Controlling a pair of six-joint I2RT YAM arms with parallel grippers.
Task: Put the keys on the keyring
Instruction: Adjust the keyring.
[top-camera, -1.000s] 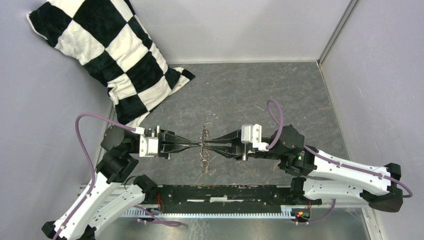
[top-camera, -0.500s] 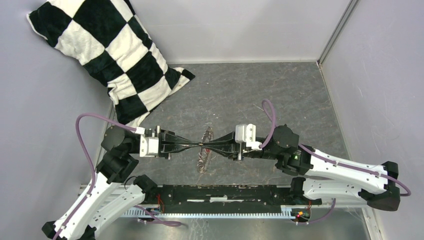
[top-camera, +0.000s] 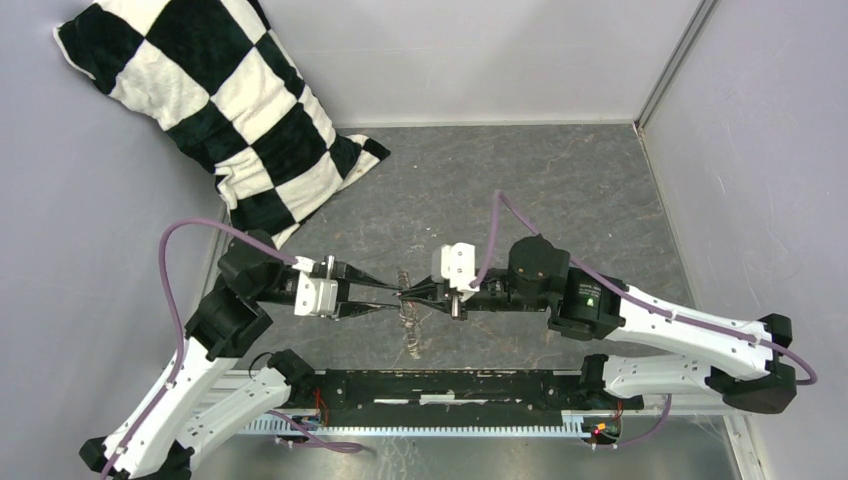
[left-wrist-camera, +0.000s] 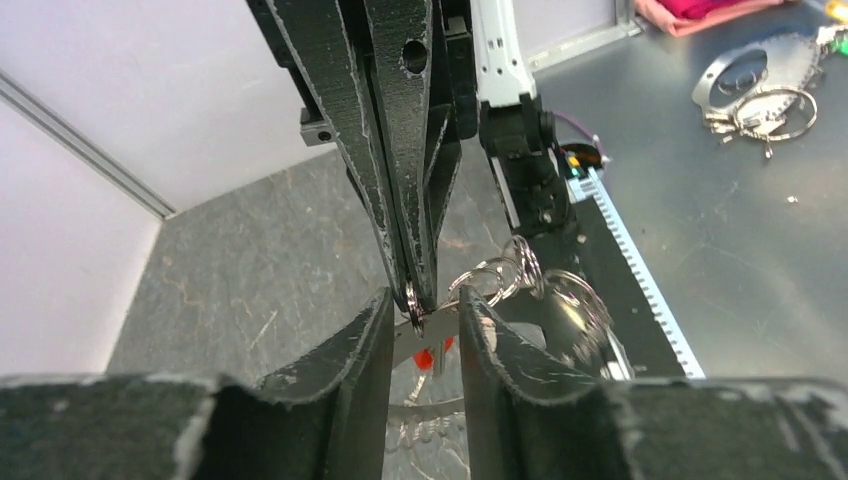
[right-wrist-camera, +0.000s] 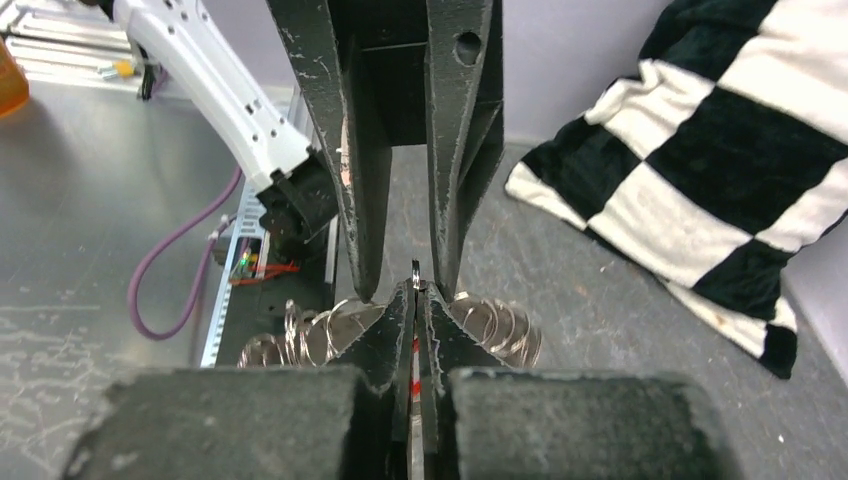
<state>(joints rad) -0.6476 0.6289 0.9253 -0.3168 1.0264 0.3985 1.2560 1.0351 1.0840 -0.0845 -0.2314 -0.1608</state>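
Right arm has pushed left across the top view, and my left jaws have parted. My right gripper (top-camera: 407, 295) is clamped on one ring of the keyring (top-camera: 410, 328), just below frame centre. My left gripper (top-camera: 392, 299) is open, fingers straddling that pinch. The red tag (left-wrist-camera: 425, 357) sits underneath. Can't pick the key out among the rings.

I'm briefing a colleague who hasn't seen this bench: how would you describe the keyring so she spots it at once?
High above the grey table, near its front edge, the left gripper meets the right gripper tip to tip. The keyring sits there, pinched by the right one: a bunch of small silver rings with a red tag, unlike the checkered cloth far left.
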